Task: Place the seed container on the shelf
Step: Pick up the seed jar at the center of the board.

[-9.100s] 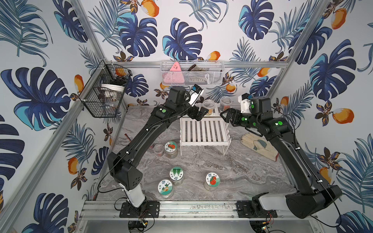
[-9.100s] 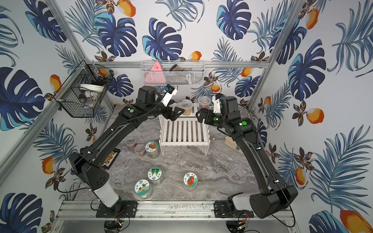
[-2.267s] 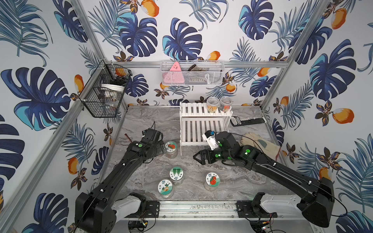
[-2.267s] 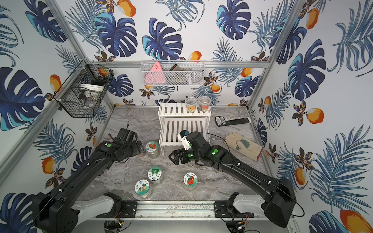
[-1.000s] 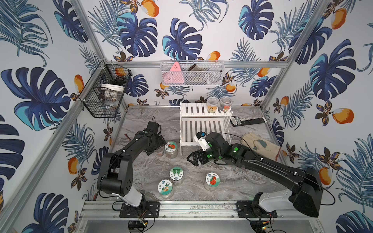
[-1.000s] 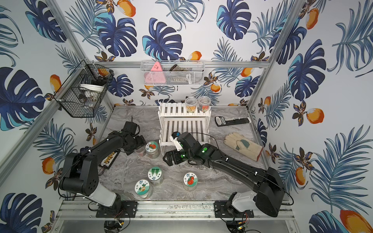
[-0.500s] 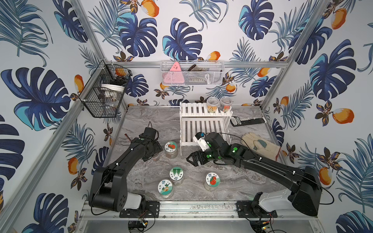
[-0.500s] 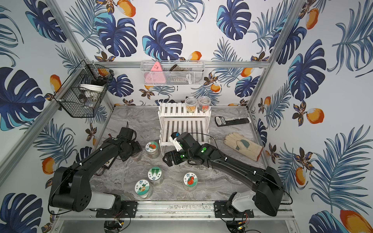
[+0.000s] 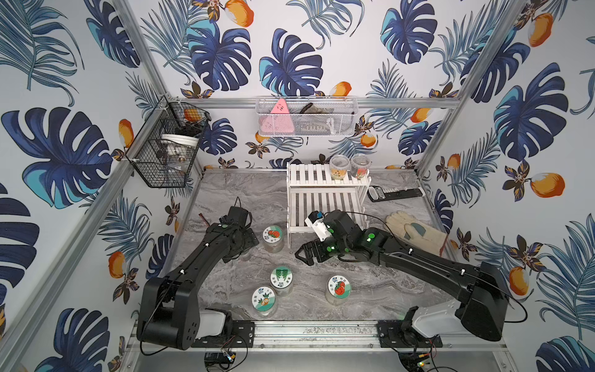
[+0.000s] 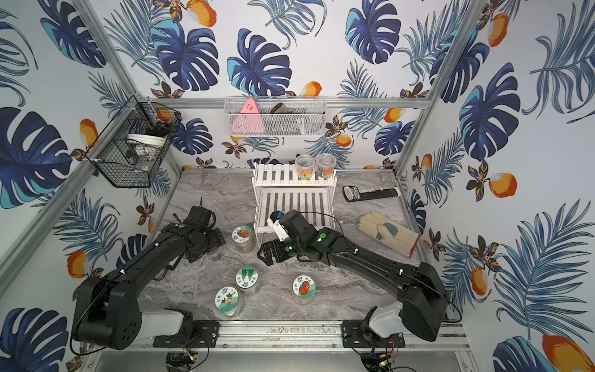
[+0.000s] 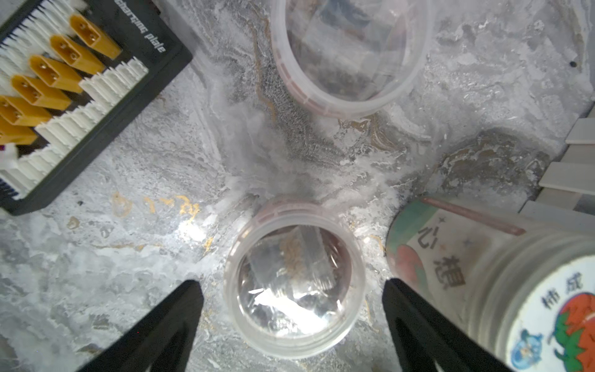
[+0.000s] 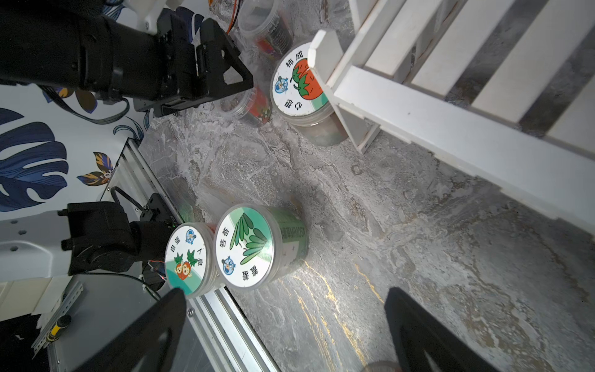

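- Left gripper (image 11: 292, 283) fingers spread wide, straddling the clear seed container (image 11: 294, 257) (no contact), left of centre in both top views.
- Right gripper (image 12: 286, 292) fingers wide, empty.
- Shelf (image 9: 325, 193) stands upper centre.

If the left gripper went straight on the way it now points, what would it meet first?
Probably the small clear lidded container on the marble tabletop: it sits dead ahead, framed by the open left gripper; depth is unclear.
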`<state>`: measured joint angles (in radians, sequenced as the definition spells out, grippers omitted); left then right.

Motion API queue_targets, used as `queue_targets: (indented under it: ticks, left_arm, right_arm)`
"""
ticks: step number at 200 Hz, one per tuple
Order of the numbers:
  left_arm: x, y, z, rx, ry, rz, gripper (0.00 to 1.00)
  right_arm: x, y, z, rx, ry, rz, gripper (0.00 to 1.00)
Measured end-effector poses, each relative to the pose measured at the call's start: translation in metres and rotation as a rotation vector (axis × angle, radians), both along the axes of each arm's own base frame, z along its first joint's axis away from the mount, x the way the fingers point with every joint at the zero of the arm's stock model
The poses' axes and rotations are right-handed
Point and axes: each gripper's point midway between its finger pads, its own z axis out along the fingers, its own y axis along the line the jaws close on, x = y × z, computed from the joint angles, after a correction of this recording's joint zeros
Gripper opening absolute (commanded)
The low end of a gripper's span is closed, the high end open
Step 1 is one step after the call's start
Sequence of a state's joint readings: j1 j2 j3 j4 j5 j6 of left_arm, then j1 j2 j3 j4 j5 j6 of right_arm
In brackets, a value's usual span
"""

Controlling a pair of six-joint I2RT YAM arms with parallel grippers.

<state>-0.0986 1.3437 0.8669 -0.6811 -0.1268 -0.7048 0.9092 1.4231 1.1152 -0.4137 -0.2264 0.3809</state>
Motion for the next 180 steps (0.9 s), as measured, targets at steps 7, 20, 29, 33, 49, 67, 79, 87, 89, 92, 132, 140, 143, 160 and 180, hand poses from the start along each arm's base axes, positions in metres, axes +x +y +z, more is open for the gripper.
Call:
queue_targets:
  ticks: [7, 20, 29, 33, 49, 67, 79, 87, 89, 92, 132, 140, 143, 160, 180]
  left_arm:
    - [0.0, 0.0, -0.001, 0.003, 0.002, -0.006, 0.96]
    - [0.001, 0.0, -0.002, 0.009, 0.008, -0.027, 0.97]
    - [0.002, -0.001, -0.003, 0.012, 0.01, -0.035, 0.97]
    - [0.002, -0.001, -0.004, 0.015, 0.01, -0.044, 0.97]
    - [0.001, -0.003, -0.006, 0.007, 0.017, -0.058, 0.97]
    - [-0.001, -0.004, -0.009, 0.008, 0.024, -0.071, 0.97]
    - [-0.004, -0.004, -0.01, 0.009, 0.028, -0.077, 0.97]
    - [-0.006, -0.004, -0.011, 0.008, 0.029, -0.077, 0.97]
    - [-0.006, -0.004, -0.011, 0.008, 0.029, -0.078, 0.97]
    - [-0.007, -0.004, -0.012, 0.008, 0.031, -0.078, 0.97]
    - [-0.014, -0.003, -0.018, 0.008, 0.049, -0.081, 0.97]
    - [-0.014, -0.003, -0.018, 0.008, 0.048, -0.081, 0.98]
    - [-0.014, -0.003, -0.018, 0.008, 0.048, -0.081, 0.97]
    - [-0.014, -0.003, -0.017, 0.008, 0.044, -0.081, 0.97]
    - [-0.015, -0.003, -0.018, 0.008, 0.045, -0.082, 0.97]
  right_arm:
    - [0.0, 0.0, 0.0, 0.0, 0.001, 0.0, 1.0]
    - [0.0, 0.0, 0.0, 0.001, 0.003, 0.003, 1.0]
    - [-0.001, 0.0, 0.0, 0.001, 0.003, 0.003, 1.0]
    - [-0.001, 0.001, 0.0, 0.002, 0.004, 0.004, 1.0]
    - [-0.001, 0.002, 0.0, 0.01, 0.004, 0.008, 1.0]
    - [-0.003, 0.003, -0.002, 0.023, 0.003, 0.015, 1.0]
    - [-0.004, 0.005, -0.004, 0.026, 0.002, 0.018, 1.0]
    - [-0.007, 0.007, -0.005, 0.026, -0.001, 0.026, 1.0]
    - [-0.008, 0.008, -0.005, 0.027, -0.002, 0.028, 1.0]
    - [-0.009, 0.01, -0.005, 0.027, -0.005, 0.034, 1.0]
    - [-0.018, 0.035, -0.017, -0.012, -0.072, 0.072, 1.0]
    - [-0.019, 0.041, -0.02, -0.023, -0.086, 0.079, 1.0]
    - [-0.018, 0.043, -0.021, -0.026, -0.092, 0.079, 1.0]
    - [-0.016, 0.053, -0.027, -0.045, -0.114, 0.076, 1.0]
    - [-0.009, 0.063, -0.027, -0.039, -0.14, 0.064, 1.0]
